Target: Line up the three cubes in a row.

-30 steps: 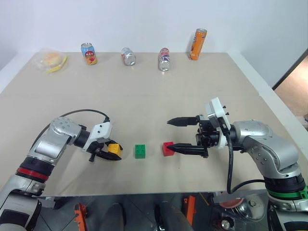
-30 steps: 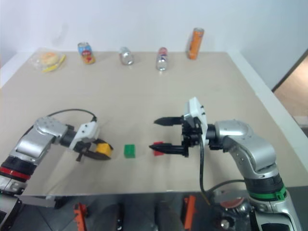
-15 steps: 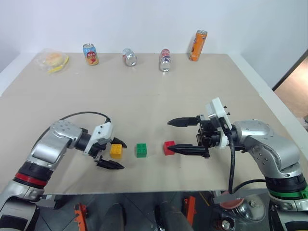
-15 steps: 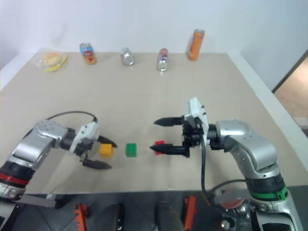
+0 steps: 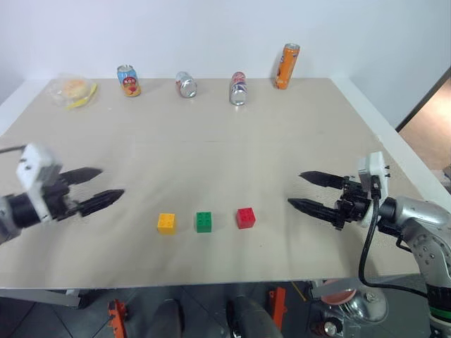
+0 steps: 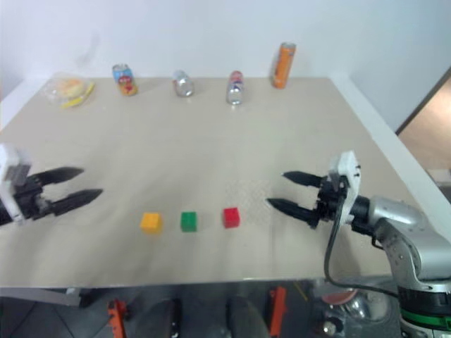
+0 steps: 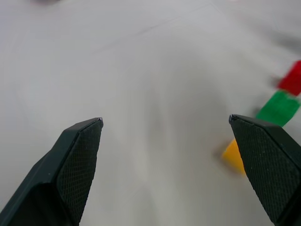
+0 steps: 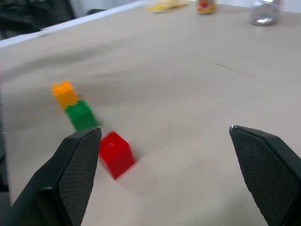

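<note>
The counter [image 5: 211, 148] is a wide beige surface that carries all items.

The right gripper [image 5: 312, 191] is above the counter's near right area, well apart from the cubes. Its two black fingers are spread wide, with nothing between them. The left gripper [image 5: 96, 187] is above the near left area, also well apart from the cubes. Its fingers are likewise spread wide and hold nothing.

At the far edge are four drink cans: an orange can [image 5: 287, 65] at the right, a red-and-silver can [image 5: 238, 87], a silver can [image 5: 185, 84] and a can with a red label [image 5: 128, 79]. A clear bag of food [image 5: 72, 91] lies at the far left corner.

The three cubes sit in a row near the front edge, between the two grippers. The yellow-orange cube [image 5: 166, 223] is at the left, the green cube [image 5: 204, 222] in the middle and the red cube [image 5: 246, 217] at the right. Narrow gaps separate the cubes; none touch.
</note>
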### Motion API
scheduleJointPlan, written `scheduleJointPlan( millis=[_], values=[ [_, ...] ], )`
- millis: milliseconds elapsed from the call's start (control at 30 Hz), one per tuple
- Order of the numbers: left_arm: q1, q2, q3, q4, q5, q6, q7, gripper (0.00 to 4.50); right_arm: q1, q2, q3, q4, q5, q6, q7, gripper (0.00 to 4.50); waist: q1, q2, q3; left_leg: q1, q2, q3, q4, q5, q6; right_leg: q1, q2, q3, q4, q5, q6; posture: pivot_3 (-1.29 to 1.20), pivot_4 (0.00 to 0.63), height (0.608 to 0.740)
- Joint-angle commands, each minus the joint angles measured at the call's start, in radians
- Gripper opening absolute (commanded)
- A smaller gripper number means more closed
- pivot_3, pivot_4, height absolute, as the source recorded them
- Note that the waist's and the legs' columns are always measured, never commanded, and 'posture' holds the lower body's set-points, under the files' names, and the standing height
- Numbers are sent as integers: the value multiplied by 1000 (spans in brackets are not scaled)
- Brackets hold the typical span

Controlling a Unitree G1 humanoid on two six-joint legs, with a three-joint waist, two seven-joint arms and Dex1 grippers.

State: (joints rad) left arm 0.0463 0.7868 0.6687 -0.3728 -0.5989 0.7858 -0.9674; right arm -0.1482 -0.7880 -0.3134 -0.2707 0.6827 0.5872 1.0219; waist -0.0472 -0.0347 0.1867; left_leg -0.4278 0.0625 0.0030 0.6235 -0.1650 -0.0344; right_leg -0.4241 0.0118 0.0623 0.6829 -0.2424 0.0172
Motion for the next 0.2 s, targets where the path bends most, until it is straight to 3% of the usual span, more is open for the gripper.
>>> scheduleJointPlan(
  millis=[33, 200],
  values=[
    [36, -34, 75, -58, -28, -34, 64, 4444, 11, -27, -45, -42, 31, 5, 3, 4500, 3, 0, 0, 0, 0, 0, 0, 0, 0, 0, 0, 0, 0, 0, 0, 0, 150, 740],
    [46, -57, 42, -70, -29, -76, 110, 4444, -2, -20, -16, -34, 23, 5, -15, 4500, 4, -1, 0, 0, -2, 0, 3, 0, -1, 1, -1, 1, -2, 0, -1, 0, 150, 740]
  ],
)
